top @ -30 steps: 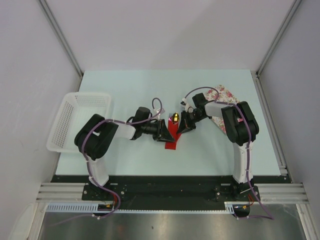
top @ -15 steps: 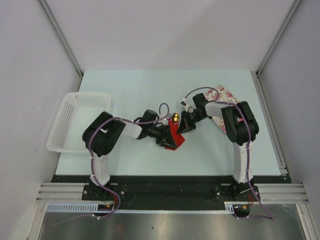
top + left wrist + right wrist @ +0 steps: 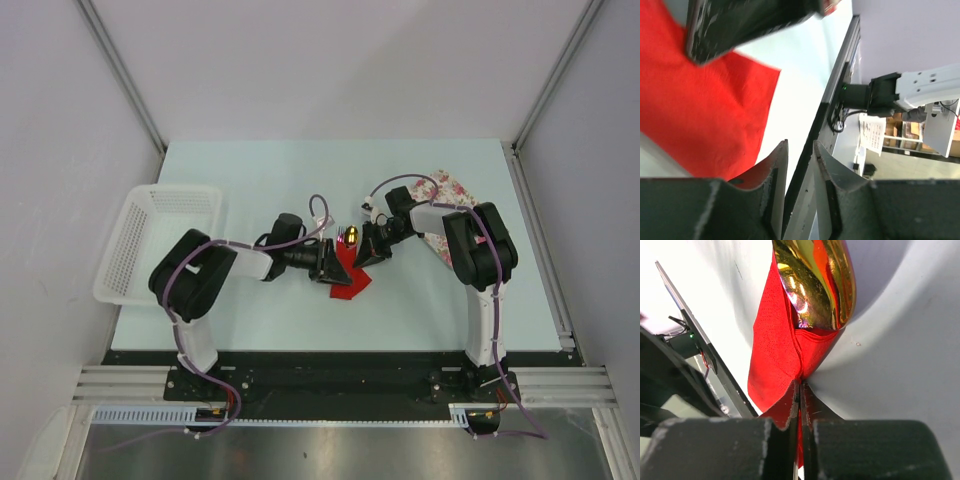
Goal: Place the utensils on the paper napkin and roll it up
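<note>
The red paper napkin (image 3: 348, 280) lies crumpled at the table's middle, partly folded over the cutlery. The spoon's gold bowl (image 3: 351, 237) sticks out at its far end, with a pink-purple fork tip (image 3: 341, 236) beside it; their handles are hidden under the paper. My right gripper (image 3: 362, 252) is shut on a raised fold of the napkin (image 3: 772, 355), just below the spoon bowl (image 3: 815, 285). My left gripper (image 3: 330, 265) sits at the napkin's left edge, its jaws slightly apart and empty (image 3: 800, 150), with the red sheet (image 3: 700, 115) beside it.
A white mesh basket (image 3: 130, 215) stands at the table's left edge. A white floral cloth (image 3: 455, 190) lies at the back right, under the right arm. The table's dark front rail (image 3: 340, 357) runs well in front of the napkin.
My left gripper pushed right into the napkin, then drew back left. The napkin went from a narrow strip to a wider crumpled shape with a flap on the right. The right gripper kept its hold.
</note>
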You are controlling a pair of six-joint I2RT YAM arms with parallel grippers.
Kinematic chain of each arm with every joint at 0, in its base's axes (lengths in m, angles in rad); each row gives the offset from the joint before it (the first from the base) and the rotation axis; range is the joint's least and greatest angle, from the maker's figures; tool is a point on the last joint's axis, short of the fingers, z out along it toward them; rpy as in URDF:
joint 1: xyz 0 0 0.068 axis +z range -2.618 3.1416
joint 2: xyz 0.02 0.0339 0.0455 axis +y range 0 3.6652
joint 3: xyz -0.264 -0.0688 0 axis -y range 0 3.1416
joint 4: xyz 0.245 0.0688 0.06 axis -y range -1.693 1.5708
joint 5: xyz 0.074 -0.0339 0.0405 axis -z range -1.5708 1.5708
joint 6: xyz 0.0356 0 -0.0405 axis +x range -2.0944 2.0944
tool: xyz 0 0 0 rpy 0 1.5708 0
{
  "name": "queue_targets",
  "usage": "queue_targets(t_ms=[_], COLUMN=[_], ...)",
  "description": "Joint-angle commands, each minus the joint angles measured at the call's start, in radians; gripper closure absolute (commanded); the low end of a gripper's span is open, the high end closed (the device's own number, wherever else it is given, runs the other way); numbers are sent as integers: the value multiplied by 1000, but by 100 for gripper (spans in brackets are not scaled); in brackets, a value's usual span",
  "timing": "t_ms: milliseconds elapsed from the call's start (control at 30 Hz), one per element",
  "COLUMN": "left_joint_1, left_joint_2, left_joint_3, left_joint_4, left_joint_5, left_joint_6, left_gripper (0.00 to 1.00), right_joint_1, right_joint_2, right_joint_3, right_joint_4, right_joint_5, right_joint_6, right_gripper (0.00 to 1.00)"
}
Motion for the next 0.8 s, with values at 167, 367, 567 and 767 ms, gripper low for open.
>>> queue_targets(t_ms=[167,367,567,767], left_joint_1=[9,12,10,10], left_joint_2=[72,152,149,148], left_joint_3=[27,34,50,47], left_joint_4=[-46,-141,-176,-173], left_joint_5=[-61,-88,-105,-102], left_joint_6=[35,54,71,74], left_gripper=[77,91,96,96], right_joint_1=[-5,-11,-30,1], right_joint_2=[36,7,-76,-57], right_joint_3=[-33,-21,1,38], right_joint_4=[-8,-22,-20,-51], right_joint_5=[166,159,179,246], right_joint_6=[-61,-32,35,48], right_gripper=[100,95,52,49])
